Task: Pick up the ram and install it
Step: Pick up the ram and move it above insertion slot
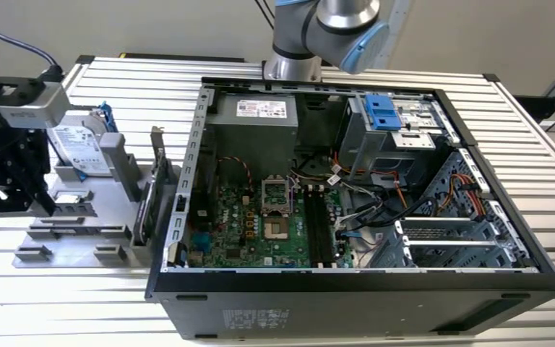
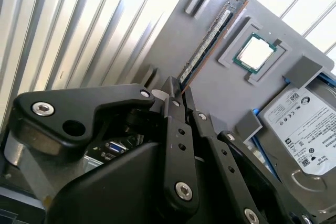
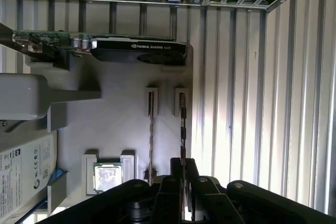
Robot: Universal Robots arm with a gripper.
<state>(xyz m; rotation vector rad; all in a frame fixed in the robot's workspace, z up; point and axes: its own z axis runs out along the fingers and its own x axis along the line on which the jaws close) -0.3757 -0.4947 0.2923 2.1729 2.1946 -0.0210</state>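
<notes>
The ram [image 2: 210, 40] is a long thin stick held on edge above the grey parts tray [image 2: 173, 30]. It appears edge-on in the first wrist view as ram [image 3: 182, 127]. My gripper [image 2: 177, 92] sits at one end of the stick, its black fingers pressed together on either side of it, also seen as gripper [image 3: 182, 170]. The stick has been lifted out of its tray slot. In the exterior view my gripper [image 1: 12, 181] hangs over the tray [image 1: 75, 235] at the exterior view's left. The motherboard's black memory slots [image 1: 321, 225] lie inside the open computer case [image 1: 355, 289].
A second thin stick [image 3: 151, 129] stands in the neighbouring slot. The tray also holds a square silver processor [image 2: 254, 53], a hard drive [image 2: 304, 124] and an expansion card [image 3: 136, 48]. The case wall [image 1: 176, 202] rises right beside the tray. Ribbed metal tabletop [image 1: 548, 144] surrounds everything.
</notes>
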